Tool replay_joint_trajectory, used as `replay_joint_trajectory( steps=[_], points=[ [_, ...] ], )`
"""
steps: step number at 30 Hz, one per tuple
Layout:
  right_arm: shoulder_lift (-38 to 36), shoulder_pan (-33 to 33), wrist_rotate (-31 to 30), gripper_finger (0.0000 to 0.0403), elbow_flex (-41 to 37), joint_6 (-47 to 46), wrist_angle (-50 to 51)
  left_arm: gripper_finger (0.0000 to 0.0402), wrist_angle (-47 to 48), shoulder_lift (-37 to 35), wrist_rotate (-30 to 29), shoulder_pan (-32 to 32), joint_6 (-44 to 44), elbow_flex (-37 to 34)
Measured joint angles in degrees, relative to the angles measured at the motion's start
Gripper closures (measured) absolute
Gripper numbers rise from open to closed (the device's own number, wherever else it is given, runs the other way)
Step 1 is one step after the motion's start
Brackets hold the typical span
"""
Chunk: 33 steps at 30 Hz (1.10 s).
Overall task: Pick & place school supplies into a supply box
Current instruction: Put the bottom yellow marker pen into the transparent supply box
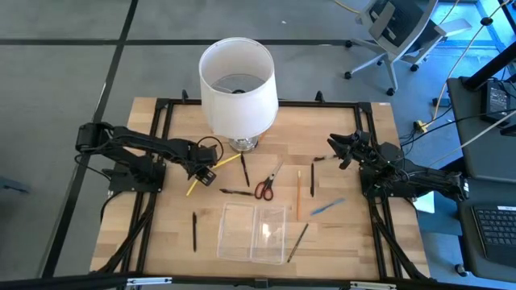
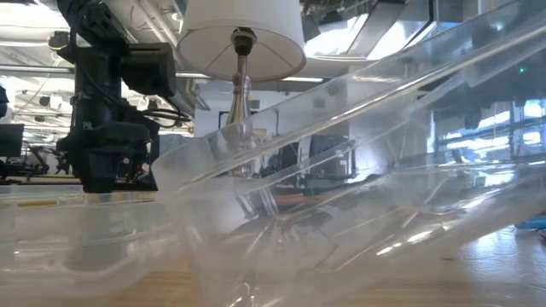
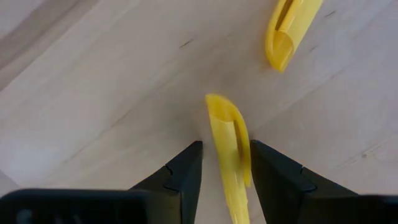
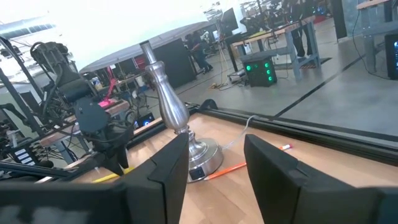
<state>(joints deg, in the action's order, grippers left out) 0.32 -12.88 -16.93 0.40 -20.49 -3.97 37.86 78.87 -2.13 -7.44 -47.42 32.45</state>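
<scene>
Yellow pen between left pincer fingers, spread, not yet clenched; lying flat on desk. Right pincer released, waiting high over right side.

A yellow pen, red-handled scissors, white lampshade, pale wooden table.

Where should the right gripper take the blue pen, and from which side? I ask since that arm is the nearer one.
Grip the blue pen at mid-shaft, coming straight down from above. It lies flat and slanted on the table, with clear wood around it, so the fingers should probably close across its thin width. The right gripper waits open high over the right side of the table.
</scene>
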Motion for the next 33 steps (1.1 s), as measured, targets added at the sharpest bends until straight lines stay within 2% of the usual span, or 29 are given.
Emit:
replay_joint_trajectory(
  steps=[12, 14, 17, 19, 22, 28, 33],
  points=[
    [0.0, 0.0, 0.0, 0.0244, 0.0, 0.0, 0.0, 0.035, -0.2, -2.1, 0.8, -0.1, 0.1, -0.3],
    [0.0, 0.0, 0.0, 0.0244, 0.0, 0.0, 0.0, 0.0353, -0.3, -2.8, 2.1, -0.1, 0.1, -0.4],
    [0.0, 0.0, -0.9, 0.0244, 0.0, 0.3, 0.0, 0.0354, -0.8, -4.6, 7.2, 0.1, -0.4, -0.5],
    [0.0, 0.0, -1.6, 0.0244, 0.0, 2.2, -0.1, 0.0354, -2.4, -5.8, 8.9, 0.0, -3.4, -0.5],
    [0.0, 0.0, -2.1, 0.0244, 0.0, 6.2, -0.2, 0.0355, -9.8, -7.4, 11.1, 1.5, -8.3, -0.5],
    [0.0, 0.0, -2.1, 0.0244, 0.0, 7.5, -0.2, 0.0358, -32.3, -8.2, 10.1, 7.1, -16.4, -0.4],
    [0.0, 0.0, -2.0, 0.0244, 0.0, 7.6, -0.2, 0.0359, -49.6, -7.2, 2.7, 15.4, -21.7, -0.3]
  ],
)
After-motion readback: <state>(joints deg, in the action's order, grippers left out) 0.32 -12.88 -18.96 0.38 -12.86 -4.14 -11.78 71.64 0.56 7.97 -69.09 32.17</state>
